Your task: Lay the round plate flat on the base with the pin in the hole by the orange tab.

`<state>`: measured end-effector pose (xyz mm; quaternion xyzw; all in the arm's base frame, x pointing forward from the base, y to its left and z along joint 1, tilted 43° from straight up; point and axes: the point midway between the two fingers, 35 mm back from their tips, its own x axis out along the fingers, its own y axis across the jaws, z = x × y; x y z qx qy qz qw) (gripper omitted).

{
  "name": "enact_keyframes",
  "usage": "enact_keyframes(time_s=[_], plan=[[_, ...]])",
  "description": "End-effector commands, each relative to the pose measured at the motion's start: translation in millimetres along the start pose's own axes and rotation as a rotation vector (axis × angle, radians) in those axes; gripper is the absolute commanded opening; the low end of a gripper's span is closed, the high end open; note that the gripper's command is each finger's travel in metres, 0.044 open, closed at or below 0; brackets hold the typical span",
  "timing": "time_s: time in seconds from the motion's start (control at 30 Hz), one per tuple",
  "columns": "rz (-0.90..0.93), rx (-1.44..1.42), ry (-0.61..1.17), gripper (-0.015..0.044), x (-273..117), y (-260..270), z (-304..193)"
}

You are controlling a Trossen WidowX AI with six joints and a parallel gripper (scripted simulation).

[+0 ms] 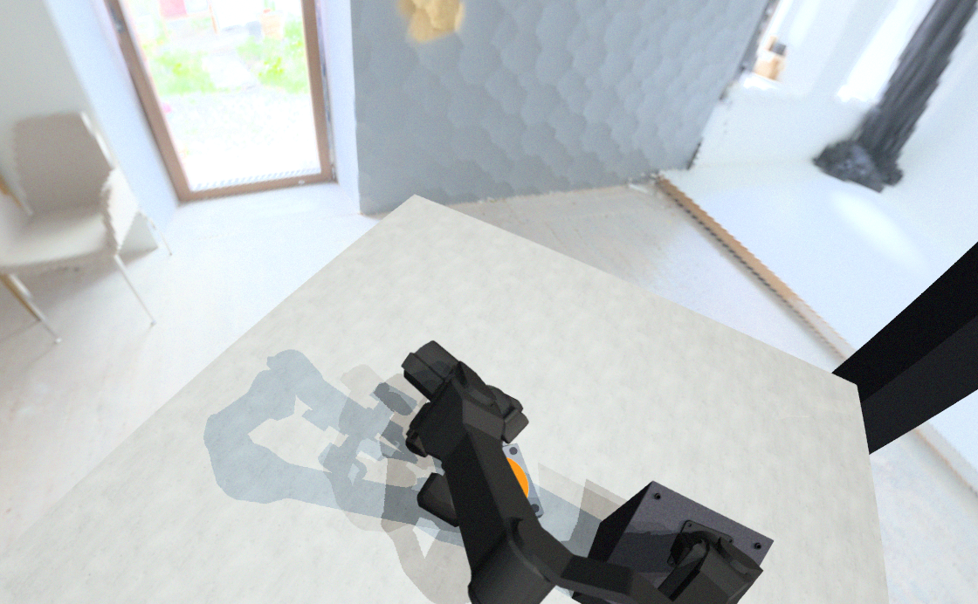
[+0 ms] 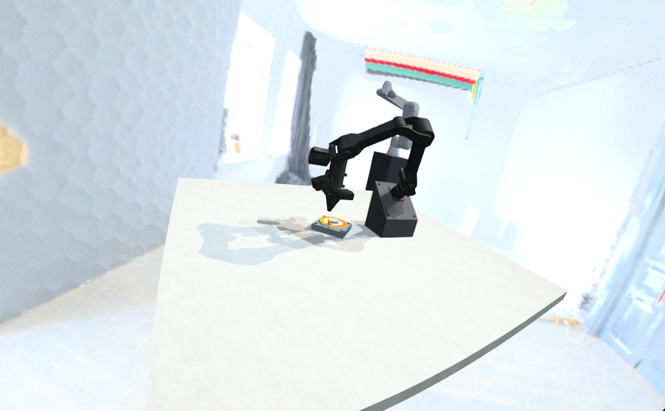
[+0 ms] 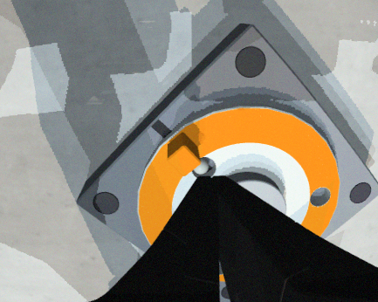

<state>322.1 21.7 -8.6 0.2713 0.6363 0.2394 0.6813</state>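
In the wrist view the grey square base (image 2: 328, 230) carries the round orange plate (image 3: 278, 130) (image 2: 336, 224) (image 1: 519, 480) with a white middle. The plate's darker orange tab (image 3: 184, 144) points to the upper left. The small shiny pin (image 3: 203, 168) shows right beside the tab, at the ring's inner edge. Another hole (image 3: 319, 196) in the ring lies to the right. My gripper (image 3: 210, 189) (image 2: 331, 208) is shut and empty. It hangs a little above the plate, apart from it. The arm hides most of the plate in the top view.
The arm's dark mounting block (image 2: 390, 214) (image 1: 650, 518) stands to the right of the base. A black bar (image 1: 943, 338) juts in at the table's right edge. The base has dark holes at its corners (image 3: 250, 60).
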Motion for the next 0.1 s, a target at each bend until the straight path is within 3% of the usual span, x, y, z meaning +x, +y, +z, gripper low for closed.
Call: enact_keyframes(time_s=[0.0, 0.07], plan=[[0.0, 0.004, -0.001, 0.0, 0.2, -0.2, -0.1], [0.0, 0.004, -0.001, 0.0, 0.2, -0.2, -0.1]])
